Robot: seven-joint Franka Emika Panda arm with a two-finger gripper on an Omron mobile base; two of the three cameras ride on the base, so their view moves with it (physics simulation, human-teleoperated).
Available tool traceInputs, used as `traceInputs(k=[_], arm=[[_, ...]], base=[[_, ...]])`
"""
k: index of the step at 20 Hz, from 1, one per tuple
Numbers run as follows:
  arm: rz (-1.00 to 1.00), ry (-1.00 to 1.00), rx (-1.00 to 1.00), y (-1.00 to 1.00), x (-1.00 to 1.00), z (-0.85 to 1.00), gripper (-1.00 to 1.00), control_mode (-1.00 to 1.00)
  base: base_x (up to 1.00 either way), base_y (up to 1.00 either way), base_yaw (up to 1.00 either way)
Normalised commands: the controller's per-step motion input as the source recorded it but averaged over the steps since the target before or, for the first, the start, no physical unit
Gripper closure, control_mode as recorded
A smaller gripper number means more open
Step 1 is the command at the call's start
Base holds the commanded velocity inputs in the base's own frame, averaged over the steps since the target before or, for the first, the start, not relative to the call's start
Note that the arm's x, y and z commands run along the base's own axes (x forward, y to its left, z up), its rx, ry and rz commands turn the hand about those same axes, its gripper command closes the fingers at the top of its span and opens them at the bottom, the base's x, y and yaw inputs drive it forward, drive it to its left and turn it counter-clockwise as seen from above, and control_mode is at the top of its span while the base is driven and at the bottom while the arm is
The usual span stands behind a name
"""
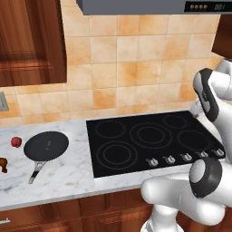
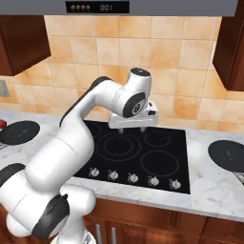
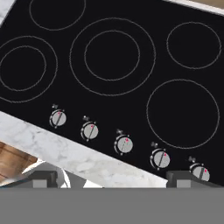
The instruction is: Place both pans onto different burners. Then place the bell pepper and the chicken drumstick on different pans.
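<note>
Hand view puts my pincer [image 3: 112, 177] spread wide, holding nothing, above 5 silver knobs [image 3: 124, 144] at the cooktop's [image 2: 143, 164] near edge; beyond them the burners [image 3: 112, 56] lie bare. Left on the marble surface [image 1: 68, 174] sits 1 pan [image 1: 46, 146], the bell pepper [image 1: 16, 142] beside it, the chicken drumstick [image 1: 3, 164] nearer. Another pan [image 2: 228, 155] rests right of the cooktop.

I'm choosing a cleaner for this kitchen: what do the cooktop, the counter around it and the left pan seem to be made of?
Cooktop: looks like glossy black glass, flat, with thin grey rings printed on it.
Counter: looks like polished white marble, going by the grey veining.
Left pan: matte black, probably coated metal; its handle looks dark and silver.
</note>
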Motion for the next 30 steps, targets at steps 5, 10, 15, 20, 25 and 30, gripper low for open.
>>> traceInputs(k=[5, 10, 15, 20, 25, 30], arm=[[-0.04, 0.26, -0.03, -0.61, 0.04, -0.2, -1.0, -1.0], [-0.14, 0.08, -0.05, -0.5, 0.11, -0.35, -1.0, -1.0], [-0.17, 0.0, -0.06, -0.53, 0.12, -0.48, -1.0, -1.0], [-0.12, -0.03, -0.03, -0.62, 0.1, -0.36, -1.0, -1.0], [-0.03, 0.0, 0.0, -0.71, 0.0, -0.19, -1.0, -1.0], [0.0, 0.0, 0.0, -0.6, 0.06, -0.14, -1.0, -1.0]], base=[[0.0, 0.0, 0.0], [0.0, 0.0, 0.0], [0.0, 0.0, 0.0], [0.0, 0.0, 0.0], [0.0, 0.0, 0.0], [0.0, 0.0, 0.0]])
